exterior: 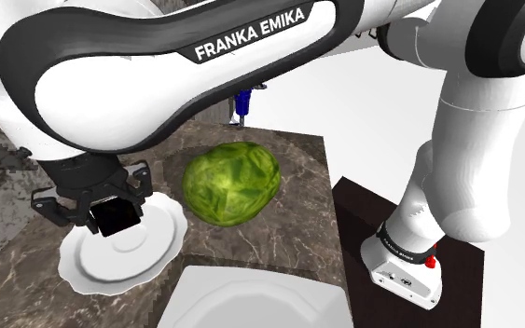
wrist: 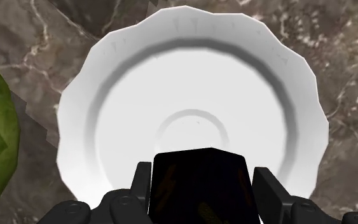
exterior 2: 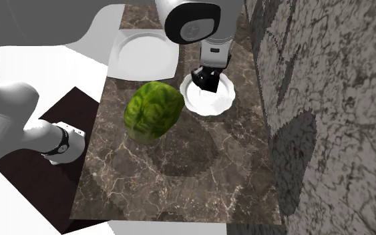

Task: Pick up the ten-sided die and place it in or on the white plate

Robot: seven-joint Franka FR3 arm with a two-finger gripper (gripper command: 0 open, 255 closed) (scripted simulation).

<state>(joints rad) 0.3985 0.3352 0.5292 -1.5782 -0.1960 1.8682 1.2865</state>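
Ok so I'm at the drop-off. The claw [wrist: 204,186] is clamped on the die [wrist: 199,181], a black chunky thing squeezed between the two fingers. It hangs right above the white plate [wrist: 107,76] and isn't touching it as far as I can tell.

From the wrist cam, the little ring at the plate's centre peeks out just past the die. So I reckon I'm over the well, maybe a touch off dead centre. My plan is to nudge toward that ring, come down low over the plate, then open the fingers slowly. A ten-sided die will probably roll or bounce if I let it go from height. The wavy raised rim should catch it, but I'd rather not count on that. I'd go straight down and straight back up, with no sideways sweep.

Just beside the plate sits a big green cabbage [exterior: 231,183], close enough that I'd keep the arm from swinging that way.

Everything sits on a dark brown marble counter [exterior 2: 179,180]. A rough grey stone wall [exterior 2: 326,100] runs along the counter on the plate's far side from the cabbage. There's a second, bigger white dish [exterior 2: 144,50] near the plate, at the counter's end. Well away from the plate, past the cabbage, is some small blue thing [exterior: 242,102] I can't make out. The floor around is plain white, and the arm's dark stand [exterior: 456,280] sits on it, across the cabbage from the plate.
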